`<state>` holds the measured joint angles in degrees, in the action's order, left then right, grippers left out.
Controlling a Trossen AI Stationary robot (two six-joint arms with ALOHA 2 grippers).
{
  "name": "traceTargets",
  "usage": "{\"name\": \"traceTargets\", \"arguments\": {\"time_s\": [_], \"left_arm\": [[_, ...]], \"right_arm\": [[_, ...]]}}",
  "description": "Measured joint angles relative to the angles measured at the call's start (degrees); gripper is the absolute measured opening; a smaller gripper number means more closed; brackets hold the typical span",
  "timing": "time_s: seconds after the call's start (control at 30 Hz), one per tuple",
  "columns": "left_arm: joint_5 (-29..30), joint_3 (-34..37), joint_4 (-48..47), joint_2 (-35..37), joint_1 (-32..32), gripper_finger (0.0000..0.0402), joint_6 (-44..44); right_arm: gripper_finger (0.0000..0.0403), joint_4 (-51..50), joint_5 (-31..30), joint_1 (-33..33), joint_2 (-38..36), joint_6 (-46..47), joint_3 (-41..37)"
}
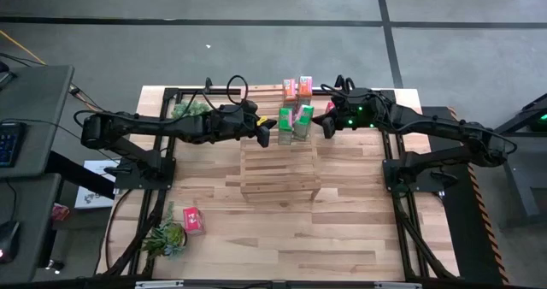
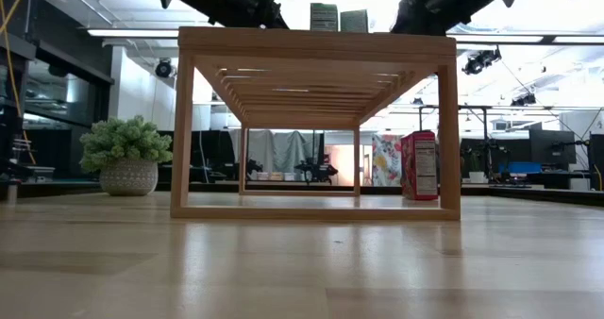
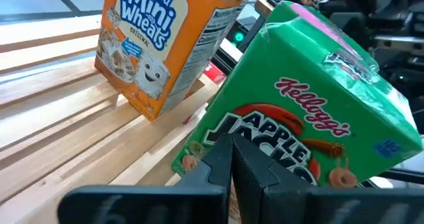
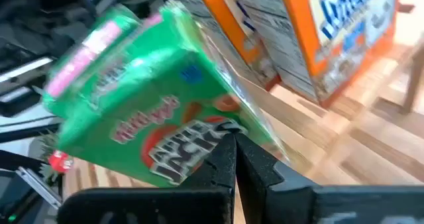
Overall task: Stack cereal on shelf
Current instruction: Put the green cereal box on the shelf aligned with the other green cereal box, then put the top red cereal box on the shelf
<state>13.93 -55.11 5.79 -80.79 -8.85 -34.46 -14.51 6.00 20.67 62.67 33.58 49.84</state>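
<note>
The light-wood slatted shelf [image 1: 280, 173] stands mid-table. At its far end stand two orange cereal boxes [image 1: 297, 87] and, nearer, two green ones [image 1: 286, 123] [image 1: 305, 117]. One red box [image 1: 330, 110] stands on the table by the shelf's far right corner [image 2: 420, 165]. Another red box [image 1: 193, 220] lies near the table's left front. My left gripper [image 1: 264, 137] [image 3: 232, 168] is shut just left of the green boxes. My right gripper [image 1: 326, 126] [image 4: 233, 159] is shut just right of them. Each wrist view shows a green box [image 3: 318, 118] [image 4: 152, 111] right beyond the fingertips. My left gripper's shut fingertips [image 3: 222, 159] point slanting down from the table's left at the lower part of a green box's printed face [image 3: 265, 141]; I cannot tell whether they touch it. My right gripper's shut fingertips [image 4: 225, 159] point slanting down from the right at a green box's printed face [image 4: 189, 141]; contact cannot be told either.
Two potted plants stand on the table's left side, one far [image 1: 190, 109] [image 2: 126, 154], one near [image 1: 167, 236]. The orange boxes [image 3: 159, 38] [image 4: 318, 32] stand close behind the green ones. The shelf's near half [image 1: 280, 186] is bare slats.
</note>
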Motion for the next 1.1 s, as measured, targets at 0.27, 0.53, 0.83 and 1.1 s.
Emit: {"name": "traceTargets", "arguments": {"time_s": [0.27,0.53,0.83,1.1], "left_arm": [[0.2,0.0,1.1,-0.1,-0.9,0.0,2.1],[0.2,0.1,1.8,-0.2,-0.9,0.0,2.2],[2.3,0.2,-1.7,2.6,-2.1,0.0,9.9],[2.2,0.1,-8.6,10.8,-6.2,0.0,12.9]], "right_arm": [[0.0,3.3,-2.1,0.0,2.0,0.0,0.0],[0.0,3.3,-0.8,0.0,3.0,-2.1,0.0],[0.0,-10.2,-3.2,0.4,-0.2,-7.2,3.2],[0.0,-26.4,-14.0,0.7,-2.7,-1.6,8.1]]}}
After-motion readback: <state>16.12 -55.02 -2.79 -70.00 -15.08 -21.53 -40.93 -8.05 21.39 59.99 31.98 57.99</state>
